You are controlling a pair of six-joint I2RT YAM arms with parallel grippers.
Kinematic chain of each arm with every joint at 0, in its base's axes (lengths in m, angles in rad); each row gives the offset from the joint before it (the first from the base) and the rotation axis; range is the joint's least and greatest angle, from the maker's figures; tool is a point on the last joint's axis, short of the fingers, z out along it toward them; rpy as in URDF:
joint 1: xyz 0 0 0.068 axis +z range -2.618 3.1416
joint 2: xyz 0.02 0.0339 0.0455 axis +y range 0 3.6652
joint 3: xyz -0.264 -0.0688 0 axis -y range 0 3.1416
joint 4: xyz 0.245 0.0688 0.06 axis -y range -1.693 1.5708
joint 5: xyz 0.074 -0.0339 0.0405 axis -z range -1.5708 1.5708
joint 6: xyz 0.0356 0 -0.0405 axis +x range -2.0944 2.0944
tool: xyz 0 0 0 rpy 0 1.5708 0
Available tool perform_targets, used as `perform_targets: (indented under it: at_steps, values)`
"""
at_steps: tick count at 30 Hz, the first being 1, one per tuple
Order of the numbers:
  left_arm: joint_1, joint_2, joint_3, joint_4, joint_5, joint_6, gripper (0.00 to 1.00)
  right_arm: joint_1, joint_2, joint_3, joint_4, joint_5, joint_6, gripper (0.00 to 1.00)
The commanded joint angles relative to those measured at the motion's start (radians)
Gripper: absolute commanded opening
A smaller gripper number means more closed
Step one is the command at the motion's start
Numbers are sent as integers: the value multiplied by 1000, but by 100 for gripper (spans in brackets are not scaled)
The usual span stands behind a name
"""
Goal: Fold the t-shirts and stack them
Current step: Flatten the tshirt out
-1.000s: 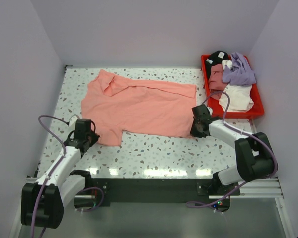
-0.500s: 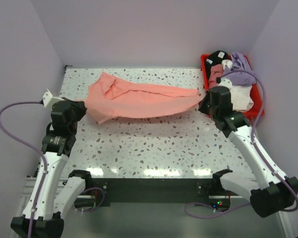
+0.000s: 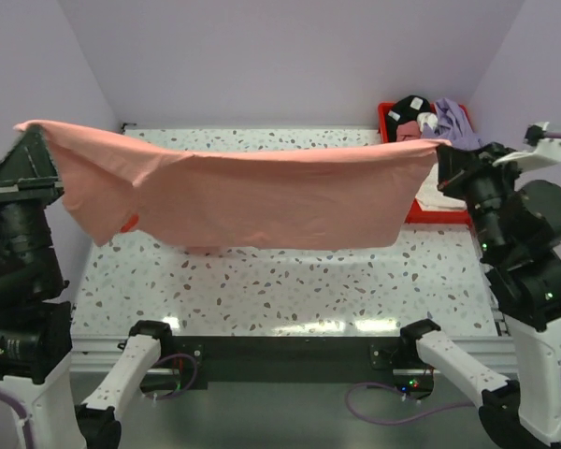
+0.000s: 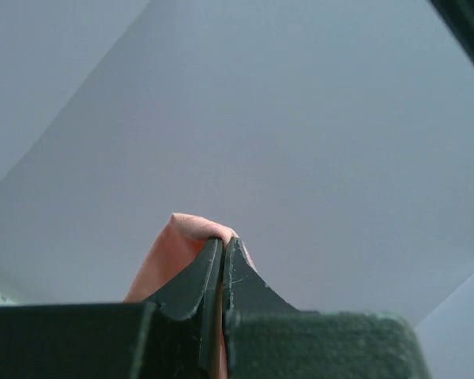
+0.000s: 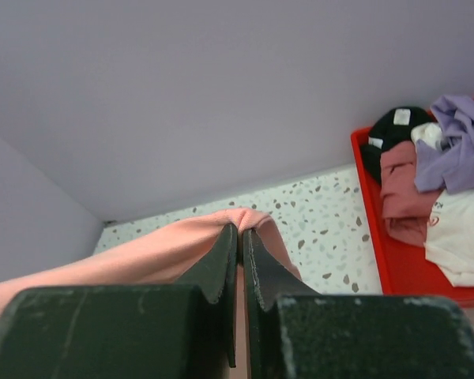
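Salmon cloth t-shirt [image 3: 262, 196]: stretched between my left gripper [image 4: 223, 253] and right gripper [image 5: 238, 237], above speckled worktop [image 3: 309, 281]; red plastic bin [image 3: 439, 217], far-right corner.

Five t-shirts, one bin, two arms, one table.
One salmon t-shirt [image 3: 262, 196] out of the bin; four in the single red bin [image 5: 395, 272] at far right: black shirt [image 5: 395, 130], dusty rose shirt [image 5: 403, 185], lavender shirt [image 5: 458, 142], white shirt [image 5: 466, 229]. Left arm [image 3: 19, 253], right arm [image 3: 524, 224], one speckled table [image 3: 290, 281].

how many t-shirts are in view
5. A salmon pink t-shirt hangs stretched between the left tool and right tool; black, dusty rose, lavender and white t-shirts lie in the red bin. More may be hidden underneath.
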Motion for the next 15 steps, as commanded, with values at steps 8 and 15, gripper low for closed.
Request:
perform_targets:
  at_steps: [8,15]
  values:
    - [0,136,287,79,-1,200,0,-3,-28,176,-101,-6,-80,0]
    - [0,314,292,137,-15,267,0,-1,80,142,-51,51,-107,0]
